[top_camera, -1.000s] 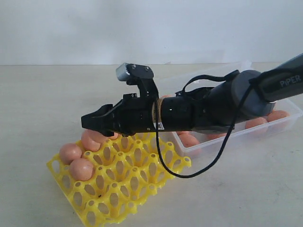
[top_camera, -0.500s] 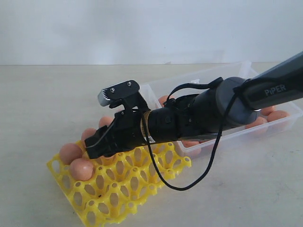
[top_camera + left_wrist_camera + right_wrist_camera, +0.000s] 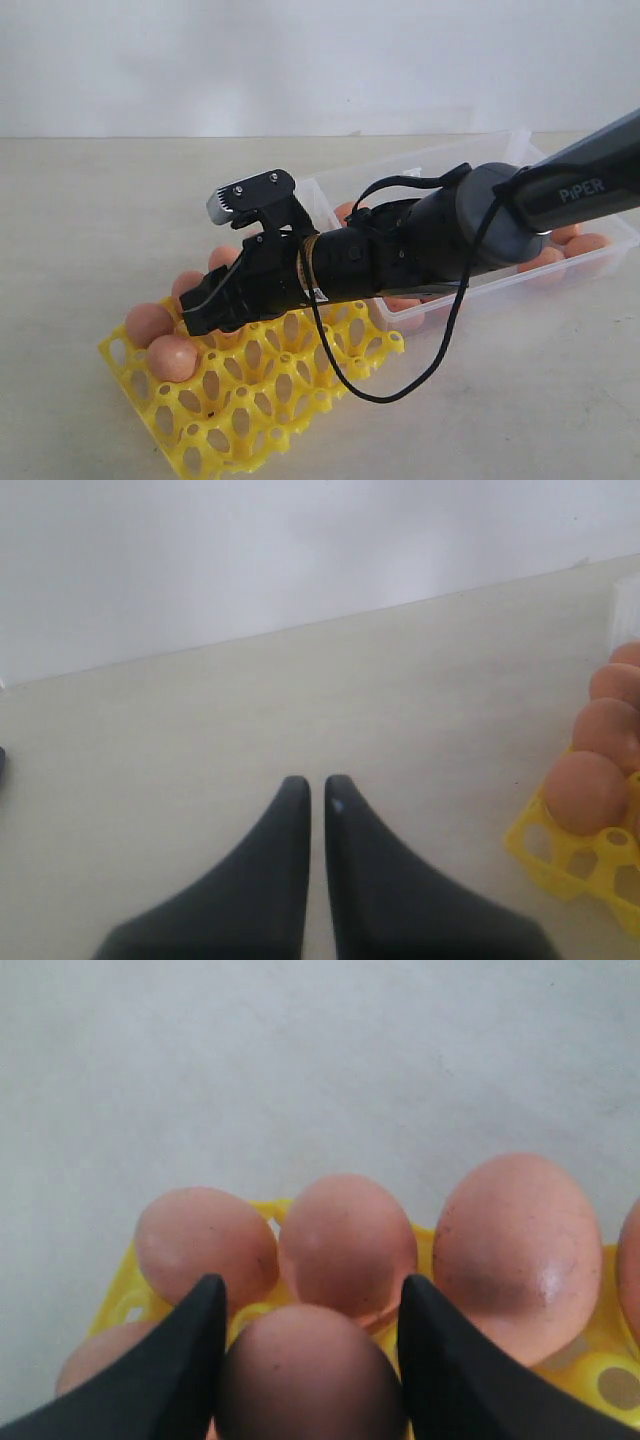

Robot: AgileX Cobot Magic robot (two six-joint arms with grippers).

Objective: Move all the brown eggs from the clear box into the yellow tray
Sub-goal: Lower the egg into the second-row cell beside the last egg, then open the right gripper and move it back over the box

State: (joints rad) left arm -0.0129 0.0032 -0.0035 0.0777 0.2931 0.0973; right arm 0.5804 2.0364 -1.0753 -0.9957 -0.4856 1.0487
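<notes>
My right gripper (image 3: pixel 196 320) reaches left across the yellow tray (image 3: pixel 262 402) and hangs low over its far-left cups. It is shut on a brown egg (image 3: pixel 305 1375), whose sides touch both fingers (image 3: pixel 190 1345). Several brown eggs (image 3: pixel 150 322) sit in the tray's cups along that edge, three of them just beyond the held egg (image 3: pixel 345 1240). The clear box (image 3: pixel 612 216) lies behind the arm at the right, with more eggs (image 3: pixel 585 243) inside it. My left gripper (image 3: pixel 317 785) is shut and empty above bare table, with the tray corner (image 3: pixel 560 855) off to one side of it.
The right arm and its looping black cable (image 3: pixel 400 385) hide much of the box and the tray's back half. A pale wall rises behind the table. The left arm does not show in the exterior view.
My right gripper came down and tilted toward the tray's left cups with the egg, then held still over the last half second. The eggs in the tray stayed put.
</notes>
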